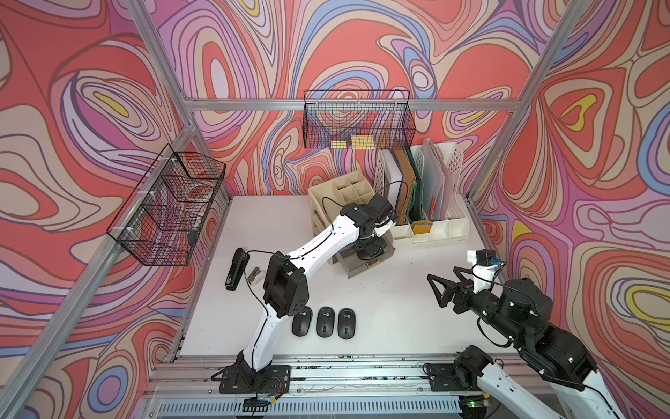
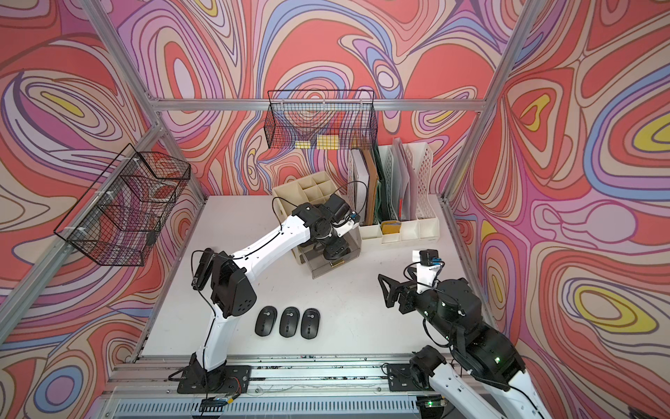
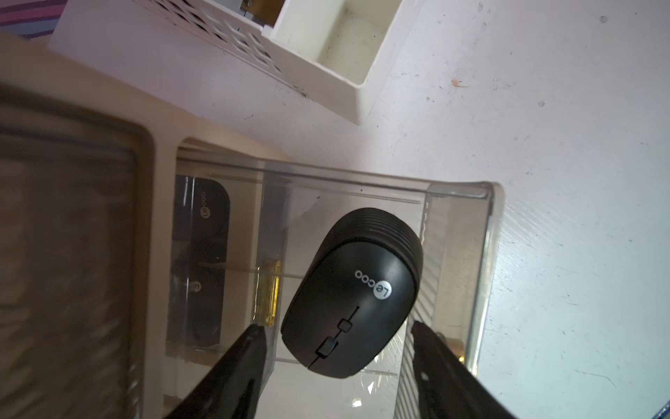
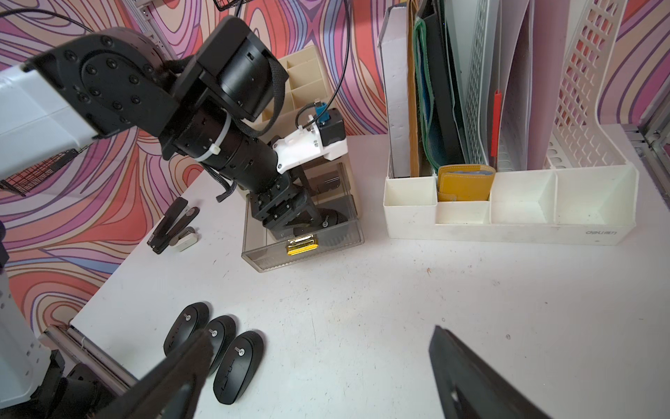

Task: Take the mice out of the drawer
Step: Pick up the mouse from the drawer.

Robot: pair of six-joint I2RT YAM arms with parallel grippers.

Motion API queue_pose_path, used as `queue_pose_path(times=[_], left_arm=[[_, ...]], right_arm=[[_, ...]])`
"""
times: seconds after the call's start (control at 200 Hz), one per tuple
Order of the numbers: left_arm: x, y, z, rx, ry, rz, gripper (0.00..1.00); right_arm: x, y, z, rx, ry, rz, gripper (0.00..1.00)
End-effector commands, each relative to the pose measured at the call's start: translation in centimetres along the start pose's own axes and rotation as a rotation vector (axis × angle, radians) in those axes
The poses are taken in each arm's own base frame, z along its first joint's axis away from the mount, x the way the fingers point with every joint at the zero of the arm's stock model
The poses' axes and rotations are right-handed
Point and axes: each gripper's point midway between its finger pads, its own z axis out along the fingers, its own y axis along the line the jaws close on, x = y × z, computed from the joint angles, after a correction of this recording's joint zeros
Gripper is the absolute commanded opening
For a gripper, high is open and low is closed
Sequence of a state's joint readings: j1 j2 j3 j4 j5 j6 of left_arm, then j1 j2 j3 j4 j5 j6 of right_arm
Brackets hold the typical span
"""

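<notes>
Right gripper [image 1: 436, 290] sits nearest, at 4 o'clock over bare table [image 1: 391, 319]: jaws wide, nothing in them, parked. Left gripper [image 3: 337, 328] reaches down into the pulled-out drawer [image 1: 357, 270] near 12 o'clock, jaws partly apart either side of one mouse [image 3: 355, 290]. There are gaps on both sides and no contact that I can see, so it is not held.

Three mice [image 1: 325, 322] lie in a row at 6 o'clock, already out. At least one more dark mouse [image 3: 203, 217] shows further back in the drawer under the organiser [image 1: 319, 196], seen through the plastic; count there is unclear.

Step, I'd say: picking the front mouse. Next move calls for closing on its sides, lifting straight up past the drawer walls, then carrying it to 6 o'clock.

Edges: drawer front wall with gold handle [image 4: 302, 245], and the organiser overhanging the back. File rack [image 1: 446, 226] stands just beside at 1 o'clock. Stapler [image 1: 235, 268] at 9 o'clock is well apart. Open room at 5 o'clock, beside the row.
</notes>
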State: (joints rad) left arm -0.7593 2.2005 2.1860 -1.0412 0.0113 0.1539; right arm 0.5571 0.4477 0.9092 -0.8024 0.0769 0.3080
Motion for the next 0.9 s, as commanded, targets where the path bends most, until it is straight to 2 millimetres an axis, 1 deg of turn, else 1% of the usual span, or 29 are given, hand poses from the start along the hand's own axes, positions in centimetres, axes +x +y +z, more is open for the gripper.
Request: queue_pose_path(times=[0.0, 0.25, 0.396, 0.461, 0.621, 0.716, 0.806, 0.891], left_arm=[[0.7, 0.0, 1.5, 0.039, 0.036, 0.009, 0.70], [0.7, -0.7, 2.7, 0.086, 0.041, 0.012, 0.71], [1.0, -0.6, 3.3, 0.076, 0.057, 0.004, 0.71], [0.9, -0.2, 3.5, 0.058, 0.059, -0.008, 0.71], [1.0, 1.2, 4.0, -0.019, 0.076, -0.059, 0.67], [0.9, 1.7, 4.2, -0.038, 0.081, -0.093, 0.66], [0.4, 2.0, 4.0, -0.052, 0.058, -0.130, 0.64], [-0.2, 2.4, 3.4, -0.065, 0.028, -0.162, 0.63]], right_arm=[[0.6, 0.0, 0.2, -0.001, 0.017, -0.005, 0.98], [0.6, 0.0, 0.4, -0.001, 0.025, -0.007, 0.98], [0.6, -0.1, 0.4, 0.004, 0.024, -0.007, 0.98], [0.6, -0.1, 0.4, 0.005, 0.026, -0.007, 0.98], [0.6, -0.1, 0.6, 0.007, 0.030, -0.009, 0.98], [0.6, -0.1, 0.5, 0.008, 0.029, -0.008, 0.98], [0.6, -0.1, 0.5, 0.010, 0.029, -0.008, 0.98], [0.6, -0.2, 0.5, 0.010, 0.027, -0.006, 0.98]])
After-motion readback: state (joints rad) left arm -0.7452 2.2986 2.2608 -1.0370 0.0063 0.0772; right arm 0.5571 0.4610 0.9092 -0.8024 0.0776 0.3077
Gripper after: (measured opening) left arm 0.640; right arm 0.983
